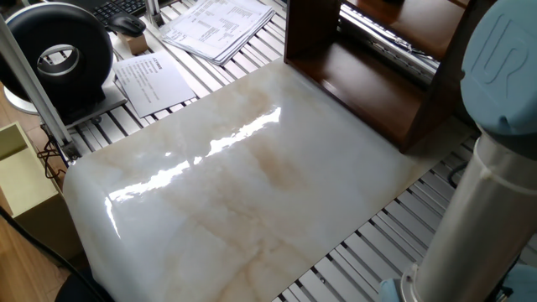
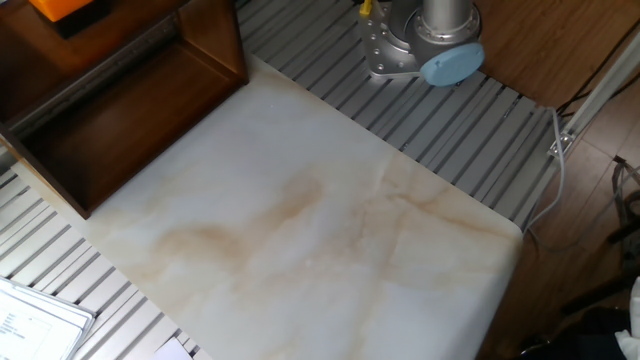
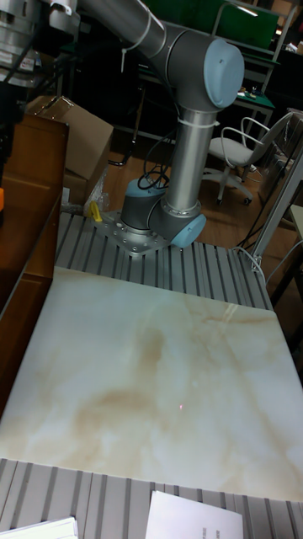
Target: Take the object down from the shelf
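Observation:
The dark brown shelf (image 1: 369, 84) stands at the slab's far right corner in one fixed view and at the top left (image 2: 130, 110) in the other. On its upper board sits the orange object (image 2: 60, 7), cut off by the frame edge, with something black right against it. The tall view shows the shelf's side panel (image 3: 29, 210) and an orange sliver (image 3: 2, 200) at the left edge. My arm (image 3: 189, 126) reaches up and over to the shelf. Only the gripper's dark body (image 3: 8, 88) shows at the left edge, its fingers cut off by the frame.
A white marble slab (image 1: 243, 184) covers the slatted table. A black round device (image 1: 63, 50), papers (image 1: 218, 25), a sheet (image 1: 151, 80) and a beige box (image 1: 17, 168) lie to its left. My arm's lower link (image 1: 487, 184) rises at the right. The base (image 2: 420, 45) is bolted behind the slab.

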{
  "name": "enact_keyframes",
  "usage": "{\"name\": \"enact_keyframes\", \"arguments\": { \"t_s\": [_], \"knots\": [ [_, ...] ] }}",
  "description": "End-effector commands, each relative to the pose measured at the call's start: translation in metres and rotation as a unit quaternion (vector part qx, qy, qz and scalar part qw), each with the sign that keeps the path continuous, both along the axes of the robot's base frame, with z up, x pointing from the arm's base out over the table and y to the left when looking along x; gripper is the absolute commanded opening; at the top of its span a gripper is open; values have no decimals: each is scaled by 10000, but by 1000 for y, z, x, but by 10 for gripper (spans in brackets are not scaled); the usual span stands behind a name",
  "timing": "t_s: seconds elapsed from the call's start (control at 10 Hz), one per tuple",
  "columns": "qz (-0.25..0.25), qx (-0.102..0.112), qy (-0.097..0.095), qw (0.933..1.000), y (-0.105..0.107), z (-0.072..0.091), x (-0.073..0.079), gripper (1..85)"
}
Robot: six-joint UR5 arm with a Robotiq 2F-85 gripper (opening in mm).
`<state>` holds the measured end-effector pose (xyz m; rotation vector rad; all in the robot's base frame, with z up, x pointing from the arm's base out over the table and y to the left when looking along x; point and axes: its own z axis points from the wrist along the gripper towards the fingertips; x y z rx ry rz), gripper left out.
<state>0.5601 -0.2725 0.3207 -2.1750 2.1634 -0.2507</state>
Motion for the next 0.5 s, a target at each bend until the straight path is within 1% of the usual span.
{"name": "enact_keyframes", "arguments": {
  "t_s": [0.0,0.1,0.3,0.4],
  "knots": [
    [95,142,14,9999,4,-3,1,850],
    [95,150,14,9998,2,-6,1,850],
    [126,259,7,9996,-1,-16,4,850],
    [126,236,7,9996,-2,-16,4,850]
  ]
}}
